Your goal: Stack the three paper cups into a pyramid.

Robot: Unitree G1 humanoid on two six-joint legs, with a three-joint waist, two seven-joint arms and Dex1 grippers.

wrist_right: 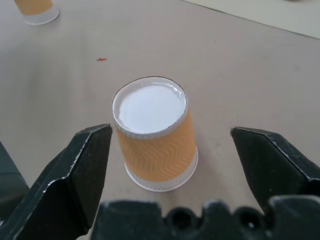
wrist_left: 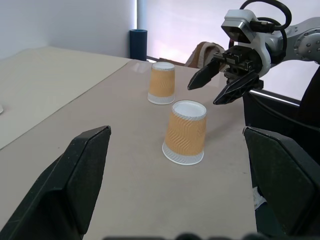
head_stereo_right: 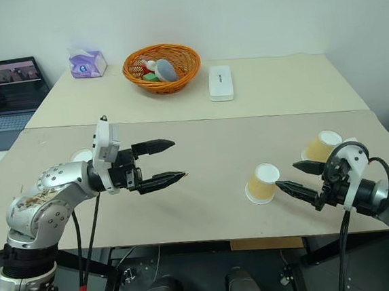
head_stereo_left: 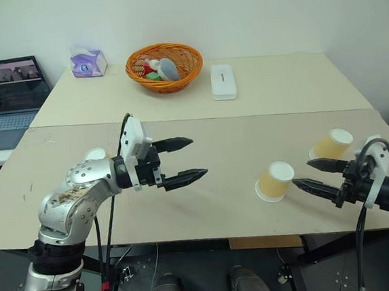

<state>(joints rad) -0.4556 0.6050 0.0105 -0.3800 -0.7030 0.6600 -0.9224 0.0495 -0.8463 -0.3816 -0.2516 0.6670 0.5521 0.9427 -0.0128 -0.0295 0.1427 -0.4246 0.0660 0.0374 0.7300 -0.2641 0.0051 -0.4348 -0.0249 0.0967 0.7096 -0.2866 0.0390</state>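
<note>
On table (head_stereo_left: 215,150), near cup (head_stereo_left: 275,181) upside down (base up), axis vertical.

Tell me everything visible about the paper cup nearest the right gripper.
The paper cup is small and tapered, with tan-yellow sides embossed in a zigzag pattern, a white rim and a white base. It stands upside down on the table, rim on the surface and base facing up. It looks intact. The right gripper is open and aimed at it; nothing but the table touches it. A second, matching cup stands apart beyond it.
</note>
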